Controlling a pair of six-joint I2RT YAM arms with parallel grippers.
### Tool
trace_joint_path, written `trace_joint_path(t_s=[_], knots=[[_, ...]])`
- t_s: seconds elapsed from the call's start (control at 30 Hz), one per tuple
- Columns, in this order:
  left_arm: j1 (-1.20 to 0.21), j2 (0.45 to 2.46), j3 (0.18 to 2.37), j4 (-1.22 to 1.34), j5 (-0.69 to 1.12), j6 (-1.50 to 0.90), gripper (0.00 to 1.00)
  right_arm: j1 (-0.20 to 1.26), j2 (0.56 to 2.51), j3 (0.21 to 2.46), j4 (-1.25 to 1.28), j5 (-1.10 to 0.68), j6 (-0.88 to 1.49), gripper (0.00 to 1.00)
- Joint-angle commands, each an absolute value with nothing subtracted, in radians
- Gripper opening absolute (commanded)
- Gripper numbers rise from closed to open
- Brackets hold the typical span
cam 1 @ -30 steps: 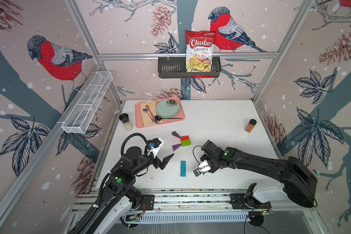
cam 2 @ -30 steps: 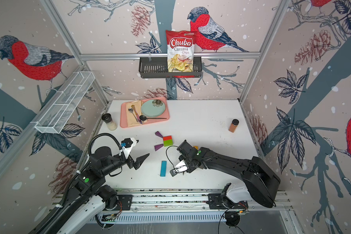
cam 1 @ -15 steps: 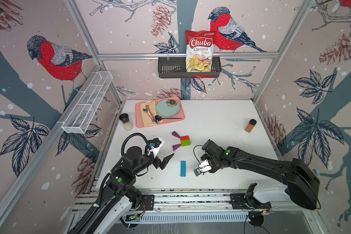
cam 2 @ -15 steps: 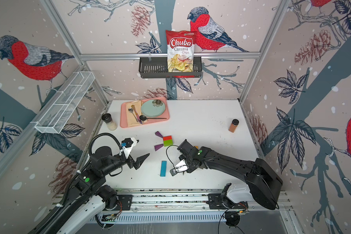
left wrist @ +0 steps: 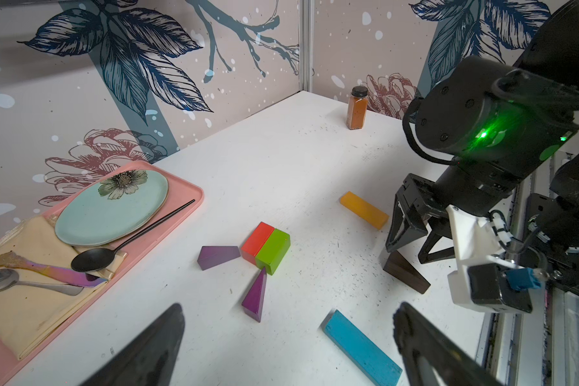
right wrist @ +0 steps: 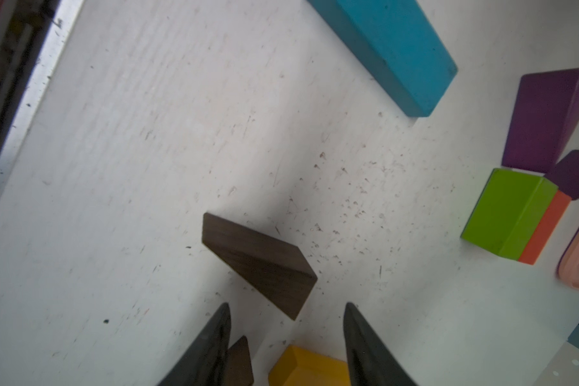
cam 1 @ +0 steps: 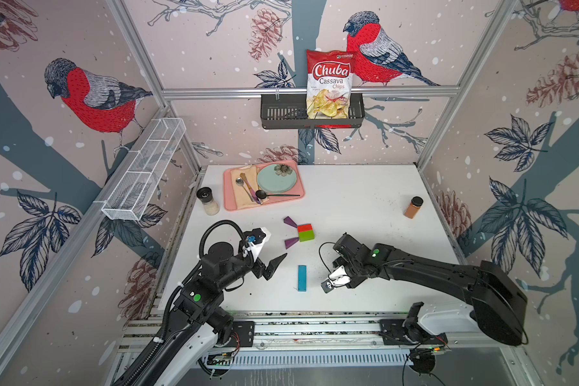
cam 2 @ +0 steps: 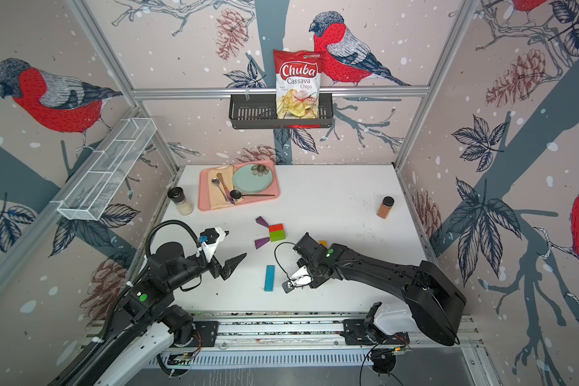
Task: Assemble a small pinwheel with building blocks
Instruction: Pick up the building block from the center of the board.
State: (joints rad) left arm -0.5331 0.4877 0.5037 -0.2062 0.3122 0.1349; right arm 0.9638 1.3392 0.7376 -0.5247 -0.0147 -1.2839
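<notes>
Low over the table [cam 1: 365,207], near its front edge, the right gripper [right wrist: 287,304] is held with jaws parted and nothing pinched. 1 brown wedge [right wrist: 261,267] lies just ahead of the tips, a 2nd brown wedge [right wrist: 239,362] beside 1 finger and the yellow bar [left wrist: 363,210] close behind. The blue bar [cam 1: 302,278] lies between both arms. The left gripper [cam 1: 274,267] is spread wide and empty. Farther back, the red and green hub [cam 1: 305,232] is met by 2 purple wedges [cam 1: 291,243]; open table is left toward the spice jar [cam 1: 413,207].

Both top views look steeply down from high in front over the whole white surface [cam 1: 348,217]. The left wrist camera looks low across it; the right one sits close above, both sharing the blue wooden bar [left wrist: 361,349].
</notes>
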Motion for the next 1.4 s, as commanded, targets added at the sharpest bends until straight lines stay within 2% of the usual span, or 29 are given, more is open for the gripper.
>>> trace_joint_path(t_s=[0.0, 0.43, 0.77, 1.37], knots=[[-0.533, 0.488, 0.503, -0.158, 0.314, 0.137, 0.97, 0.967, 1.346, 0.734, -0.51, -0.02, -1.276, 0.54], [-0.533, 0.488, 0.502, -0.155, 0.317, 0.138, 0.97, 0.974, 1.403, 0.727, -0.432, -0.006, -1.286, 0.51], [-0.534, 0.483, 0.5, -0.155, 0.319, 0.138, 0.97, 0.974, 1.411, 0.724, -0.44, -0.013, -1.287, 0.45], [-0.533, 0.482, 0.498, -0.154, 0.32, 0.138, 0.97, 0.972, 1.42, 0.713, -0.429, -0.021, -1.278, 0.41]])
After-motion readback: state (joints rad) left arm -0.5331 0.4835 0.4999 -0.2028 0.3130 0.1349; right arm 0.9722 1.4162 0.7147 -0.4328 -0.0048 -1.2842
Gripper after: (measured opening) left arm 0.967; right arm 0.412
